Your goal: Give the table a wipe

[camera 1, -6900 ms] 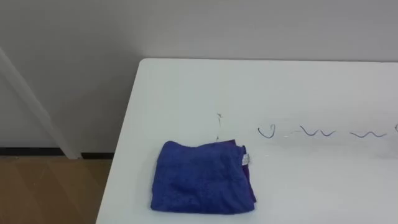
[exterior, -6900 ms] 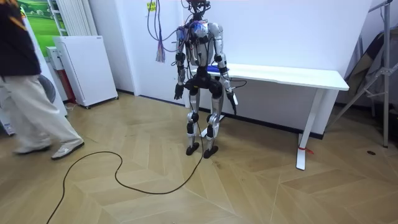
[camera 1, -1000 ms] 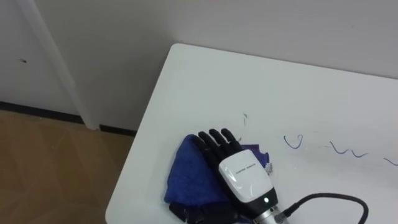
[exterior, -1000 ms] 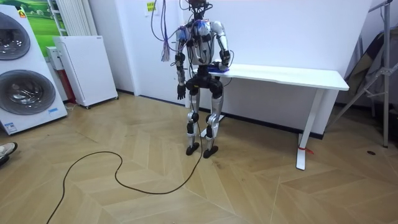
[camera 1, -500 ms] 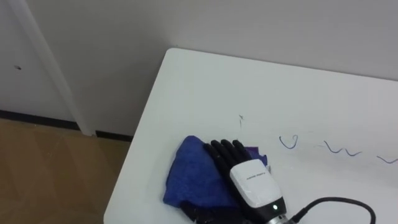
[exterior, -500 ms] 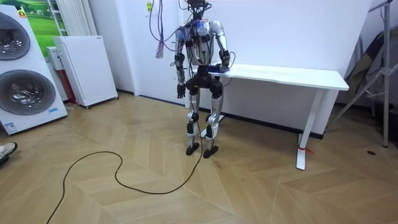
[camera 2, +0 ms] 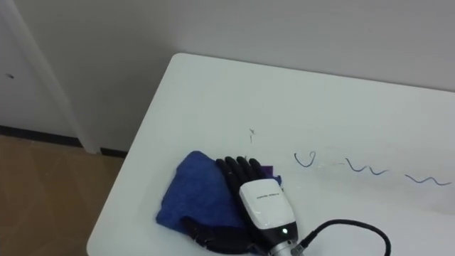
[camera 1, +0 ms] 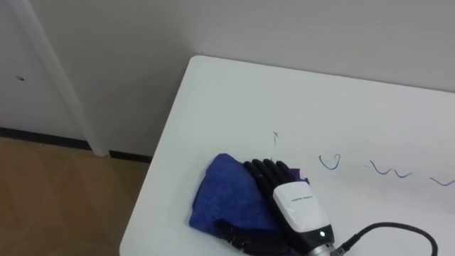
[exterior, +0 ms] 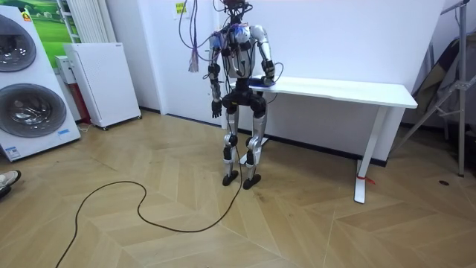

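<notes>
Robot stands at the room view's left end of the white flat-topped surface [camera 1: 284, 99], facing the wall.

Right hand [camera 1: 298, 210]: reaches in from lower right and lies palm-down on the blue terry cloth [camera 1: 224, 192]. Its fingers [camera 1: 266, 171] are stretched nearly straight and flat on the fabric, pointing away from the robot and slightly left. The thumb [camera 1: 238, 238] is splayed to the left along the cloth's near edge. No fabric is seen gathered inside the hand; it presses rather than grips.

Cloth: folded into a flat pad, near the surface's left corner. Most of what shows lies left of the hand and under the palm. A darker purple corner pokes out just right of the fingertips. Long axis seems to run left-right across the surface, but the hand covers too much to be sure.

Thin blue pen squiggles [camera 1: 330, 162] lie right of the fingertips, apart from the cloth. A small faint mark [camera 1: 275, 136] sits just beyond the fingertips.

Left hand [exterior: 215, 112]: hangs beside the hip.
</notes>
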Robot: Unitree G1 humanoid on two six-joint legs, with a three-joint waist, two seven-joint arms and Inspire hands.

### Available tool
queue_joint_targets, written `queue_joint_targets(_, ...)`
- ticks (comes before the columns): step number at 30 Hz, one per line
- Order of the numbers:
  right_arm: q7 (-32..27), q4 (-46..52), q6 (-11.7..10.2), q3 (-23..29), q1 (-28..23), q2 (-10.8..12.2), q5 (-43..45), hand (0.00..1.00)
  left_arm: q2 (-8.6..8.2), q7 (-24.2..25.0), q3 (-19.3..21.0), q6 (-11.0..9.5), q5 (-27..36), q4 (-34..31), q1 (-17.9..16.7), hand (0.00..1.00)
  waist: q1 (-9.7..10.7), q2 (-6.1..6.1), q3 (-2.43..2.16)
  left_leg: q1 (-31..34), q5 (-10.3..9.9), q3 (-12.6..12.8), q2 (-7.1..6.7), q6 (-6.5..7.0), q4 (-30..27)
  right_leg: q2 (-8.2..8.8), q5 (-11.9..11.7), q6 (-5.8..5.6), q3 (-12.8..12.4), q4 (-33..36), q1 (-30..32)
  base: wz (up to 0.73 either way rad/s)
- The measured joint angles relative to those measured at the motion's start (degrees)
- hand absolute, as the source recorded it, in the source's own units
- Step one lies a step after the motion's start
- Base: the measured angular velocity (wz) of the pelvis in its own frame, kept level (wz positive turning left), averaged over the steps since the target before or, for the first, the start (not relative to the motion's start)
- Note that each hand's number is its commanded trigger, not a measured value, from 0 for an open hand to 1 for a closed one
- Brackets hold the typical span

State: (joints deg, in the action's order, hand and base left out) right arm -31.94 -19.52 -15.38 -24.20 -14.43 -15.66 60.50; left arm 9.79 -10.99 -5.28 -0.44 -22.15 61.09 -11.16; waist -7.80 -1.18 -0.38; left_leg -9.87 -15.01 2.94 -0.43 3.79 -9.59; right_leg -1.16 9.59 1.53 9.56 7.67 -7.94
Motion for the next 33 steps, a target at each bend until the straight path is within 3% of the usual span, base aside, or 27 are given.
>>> queue_joint_targets(8, -3.7, -1.1, -0.3, 1.9, 3.1, 0.7, -2.4, 1.0, -0.01, 0.3, 0.6, 0.0, 0.1, -0.5, -0.2, 0.0, 0.0, -0.23, 0.12, -0.8, 0.0, -0.4, -0.12, 0.0, 0.0, 0.08, 0.0, -0.02, 0.2, 0.0, -0.9, 0.02)
queue_joint_targets(21, -5.9, -2.1, -0.5, 2.7, 3.0, 0.7, -4.2, 1.0, -0.01, 0.0, 0.7, 1.1, 0.1, -0.4, -1.0, 0.0, 0.0, 0.08, 0.09, -0.9, 0.0, -0.4, -0.13, 0.02, 0.1, 0.12, 0.0, -0.11, 0.6, 0.1, -1.0, 0.0)
queue_joint_targets(26, -5.9, -2.0, 0.0, 3.0, 2.9, 0.7, -4.1, 1.0, -0.01, 0.2, 0.9, 2.6, 0.1, -0.5, -1.2, 0.0, 0.2, 0.5, 0.06, -0.8, 0.0, -0.7, -0.17, 0.02, 0.0, 0.2, 0.0, -0.11, 1.2, 0.1, -1.1, 0.01)
queue_joint_targets(33, -4.5, -2.3, 1.6, 2.6, 3.6, 1.1, -4.8, 1.0, -0.14, 0.2, 0.6, 3.1, 0.0, -0.8, -1.3, 0.0, -0.4, 0.57, 0.07, -0.7, 0.1, -1.2, -0.22, 0.18, 0.0, 0.3, 0.0, -0.11, 1.6, 0.2, -1.3, 0.03)
